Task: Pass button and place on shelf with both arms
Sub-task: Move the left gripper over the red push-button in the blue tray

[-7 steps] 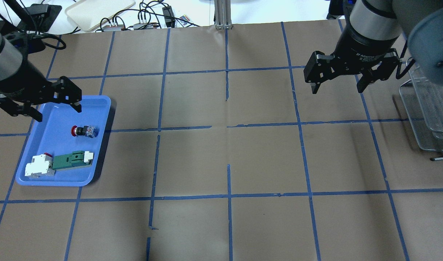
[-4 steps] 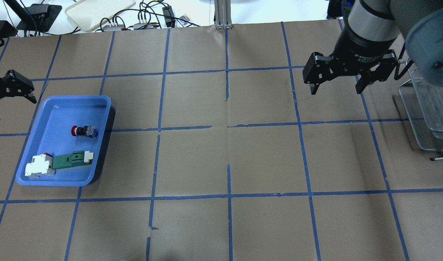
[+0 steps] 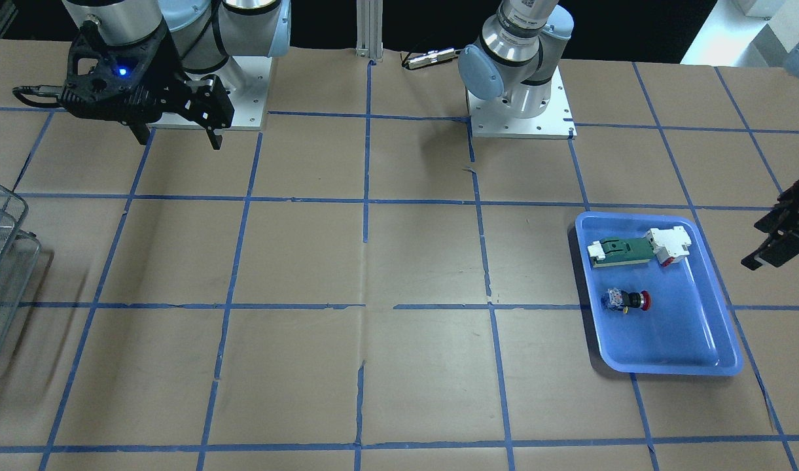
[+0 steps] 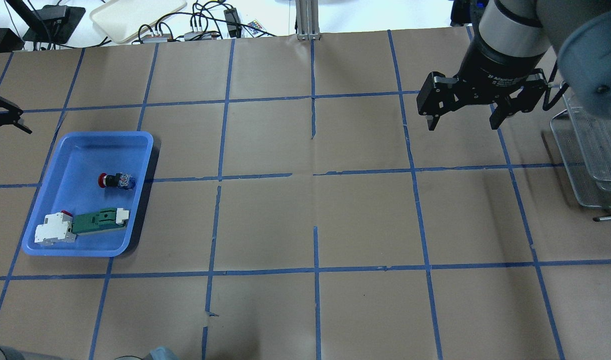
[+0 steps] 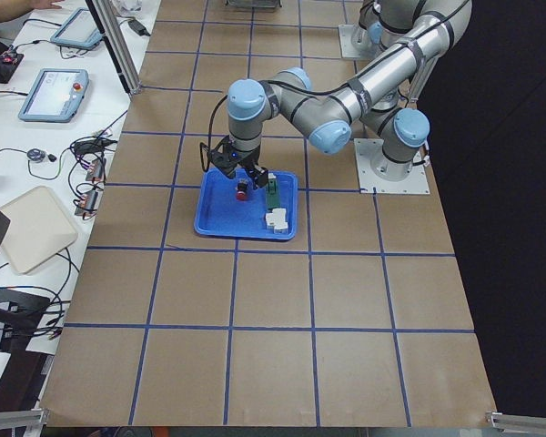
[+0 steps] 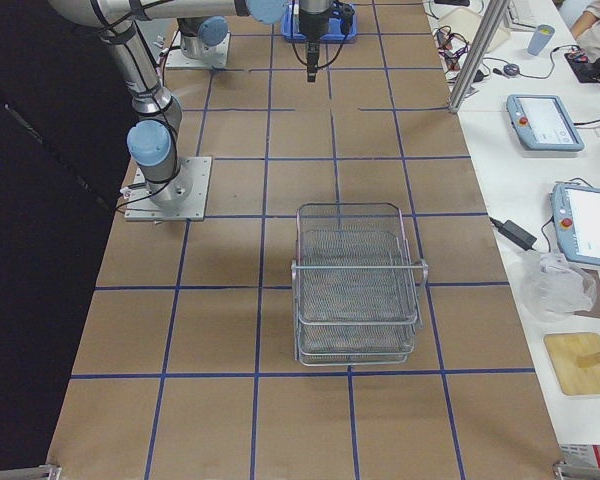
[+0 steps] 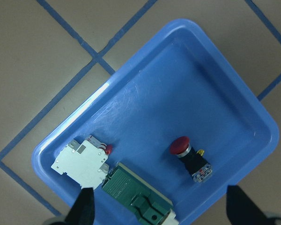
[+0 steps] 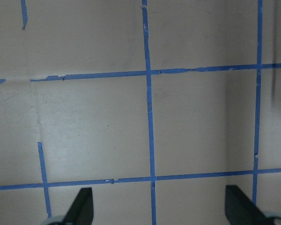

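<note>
The button (image 4: 116, 180), red-capped with a black body, lies on its side in the blue tray (image 4: 103, 137) at the table's left; it also shows in the left wrist view (image 7: 189, 157) and the front view (image 3: 627, 301). My left gripper (image 4: 9, 147) is open and empty, high up and left of the tray, half cut off by the overhead view's edge. My right gripper (image 4: 463, 120) is open and empty above the table at the back right, beside the shelf (image 4: 593, 150). The silver wire-mesh shelf shows whole in the right side view (image 6: 355, 285).
A white breaker (image 4: 55, 228) and a green part (image 4: 97, 221) lie in the tray's near end. Cables and a white tray (image 4: 135, 15) lie beyond the far edge, with an aluminium post (image 4: 308, 20) at its middle.
My left gripper has moved left, from over the tray's back-left corner to the overhead view's left edge. My right gripper has barely moved. The button has not moved.
</note>
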Motion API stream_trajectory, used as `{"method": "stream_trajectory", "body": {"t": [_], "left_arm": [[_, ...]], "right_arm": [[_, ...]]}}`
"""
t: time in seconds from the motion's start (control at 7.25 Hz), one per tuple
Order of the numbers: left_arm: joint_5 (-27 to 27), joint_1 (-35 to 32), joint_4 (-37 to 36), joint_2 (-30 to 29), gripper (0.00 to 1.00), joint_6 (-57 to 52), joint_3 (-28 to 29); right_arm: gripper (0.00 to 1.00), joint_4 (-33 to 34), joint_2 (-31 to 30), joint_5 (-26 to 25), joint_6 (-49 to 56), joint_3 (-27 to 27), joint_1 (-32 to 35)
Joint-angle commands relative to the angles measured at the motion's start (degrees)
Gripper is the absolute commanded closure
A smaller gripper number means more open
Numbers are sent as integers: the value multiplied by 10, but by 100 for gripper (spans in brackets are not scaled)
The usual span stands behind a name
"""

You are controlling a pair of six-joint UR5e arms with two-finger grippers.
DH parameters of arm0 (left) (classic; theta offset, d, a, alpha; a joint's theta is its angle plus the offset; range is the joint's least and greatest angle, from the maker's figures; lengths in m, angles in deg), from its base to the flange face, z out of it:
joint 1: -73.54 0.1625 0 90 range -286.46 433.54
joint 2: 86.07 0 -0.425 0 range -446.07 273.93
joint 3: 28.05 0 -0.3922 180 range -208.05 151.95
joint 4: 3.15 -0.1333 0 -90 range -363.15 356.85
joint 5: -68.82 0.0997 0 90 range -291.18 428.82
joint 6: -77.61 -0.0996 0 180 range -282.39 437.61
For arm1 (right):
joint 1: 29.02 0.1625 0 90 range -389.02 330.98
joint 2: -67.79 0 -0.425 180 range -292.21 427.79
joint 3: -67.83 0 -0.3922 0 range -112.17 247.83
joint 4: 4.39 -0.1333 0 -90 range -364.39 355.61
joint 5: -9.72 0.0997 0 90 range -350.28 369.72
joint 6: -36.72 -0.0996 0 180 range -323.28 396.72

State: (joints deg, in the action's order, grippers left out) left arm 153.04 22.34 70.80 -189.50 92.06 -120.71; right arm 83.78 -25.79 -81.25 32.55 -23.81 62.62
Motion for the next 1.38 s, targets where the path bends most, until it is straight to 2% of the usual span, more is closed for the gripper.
{"method": "stream_trajectory", "body": {"t": [0.0, 0.14, 0.28, 0.97, 1.24], "left_arm": [[-60, 2, 1, -60, 0, 89, 26], [-83, 2, 1, -82, 0, 127, 27], [-128, 3, 1, -98, 0, 159, 22], [-135, 14, 8, -145, 0, 217, -9], [-157, 29, 5, -161, 0, 254, -22]], "right_arm": [[0, 3, 1, 13, -1, 1, 0], [0, 3, 0, 13, -1, 1, 0], [0, 3, 1, 12, -1, 1, 0], [0, 5, 1, 12, -1, 0, 0], [0, 7, 1, 12, -1, -1, 0]]}}
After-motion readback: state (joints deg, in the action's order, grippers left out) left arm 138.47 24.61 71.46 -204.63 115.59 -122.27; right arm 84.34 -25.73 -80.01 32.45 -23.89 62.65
